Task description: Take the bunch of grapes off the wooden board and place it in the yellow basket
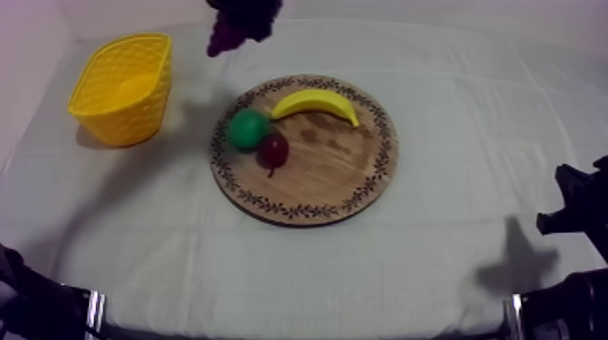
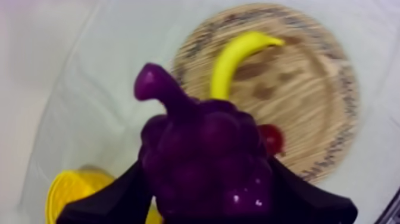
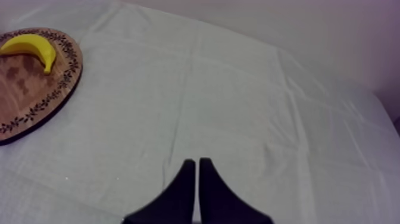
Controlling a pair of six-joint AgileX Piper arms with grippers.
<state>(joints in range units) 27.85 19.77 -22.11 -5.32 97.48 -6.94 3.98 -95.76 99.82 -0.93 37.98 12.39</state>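
A dark purple bunch of grapes (image 1: 223, 36) hangs in the air above the far table, between the yellow basket (image 1: 122, 86) and the wooden board (image 1: 337, 167). My left gripper (image 1: 249, 13) is shut on it. In the left wrist view the grapes (image 2: 199, 152) sit between my black fingers (image 2: 110, 199), with the basket (image 2: 71, 190) below at one side and the board (image 2: 312, 101) at the other. My right gripper (image 3: 196, 165) is shut on nothing, high over bare cloth to the right of the board (image 3: 36, 98).
On the board lie a banana (image 1: 317, 102), a round green fruit (image 1: 247, 128) and a small red fruit (image 1: 273, 150). The basket stands at the far left of the table. My right arm (image 1: 579, 212) rests at the lower right edge.
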